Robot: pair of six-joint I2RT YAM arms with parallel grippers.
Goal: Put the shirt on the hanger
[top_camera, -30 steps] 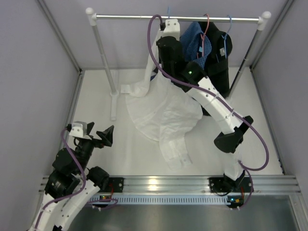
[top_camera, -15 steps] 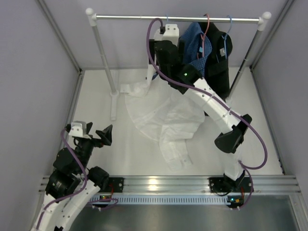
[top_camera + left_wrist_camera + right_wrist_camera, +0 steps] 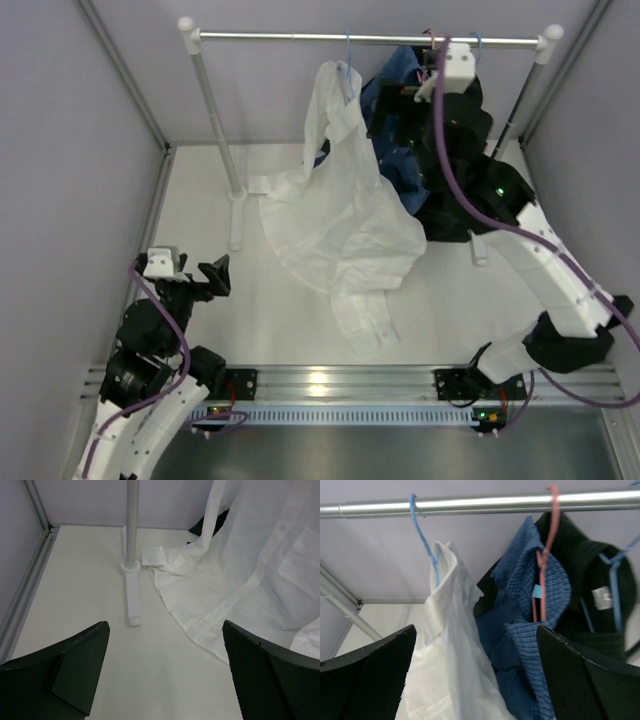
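The white shirt (image 3: pixel 340 205) hangs by its collar on the thin light-blue hanger (image 3: pixel 348 52), whose hook is over the rail. Its lower half spreads over the table. In the right wrist view the hanger (image 3: pixel 423 537) rises out of the shirt's collar (image 3: pixel 447 630). My right gripper (image 3: pixel 475 680) is open just in front of the shirt and the blue garment, holding nothing. Low at the front left, my left gripper (image 3: pixel 215 275) is open over bare table, and the shirt's hem (image 3: pixel 240 595) lies to its right.
On the rail (image 3: pixel 290 37), right of the shirt, hang a blue shirt (image 3: pixel 535 605) on a red hanger (image 3: pixel 547 530) and a black garment (image 3: pixel 600 575) on a blue hanger. The rack's left post (image 3: pixel 131 525) and foot (image 3: pixel 133 600) stand left of the shirt. Walls enclose the table.
My right gripper has opened, let go at the hanger and swung back to the right. The shirt now hangs free from the rail. The left arm has barely shifted.
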